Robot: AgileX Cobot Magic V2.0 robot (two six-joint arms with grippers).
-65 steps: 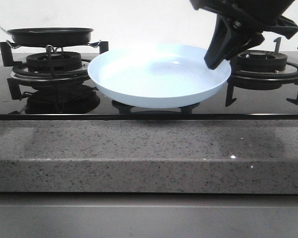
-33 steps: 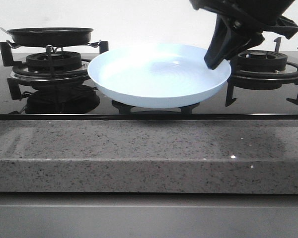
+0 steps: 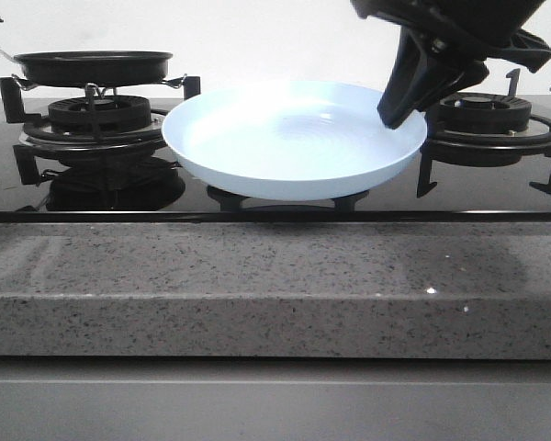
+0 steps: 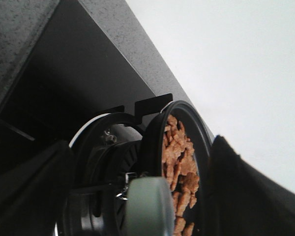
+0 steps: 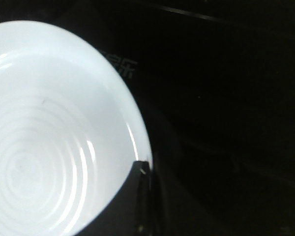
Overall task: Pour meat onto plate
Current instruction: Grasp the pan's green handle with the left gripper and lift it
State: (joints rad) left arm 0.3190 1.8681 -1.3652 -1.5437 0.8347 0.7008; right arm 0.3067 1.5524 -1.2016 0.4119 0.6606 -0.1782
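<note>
The right gripper (image 3: 397,112) has its jaws closed on the rim of the plate (image 3: 294,138), holding it tilted above the black stovetop (image 3: 119,197). The left gripper (image 4: 137,196) shows wide-set jaws flanking the pale pan handle (image 4: 148,206), without clear contact. Since a second ago, a dark tip has appeared at the front view's top left; the plate has not moved. The meat (image 4: 179,164) lies in the pan (image 3: 92,66) on the left burner (image 3: 96,115). The right arm reaches down from the upper right.
</note>
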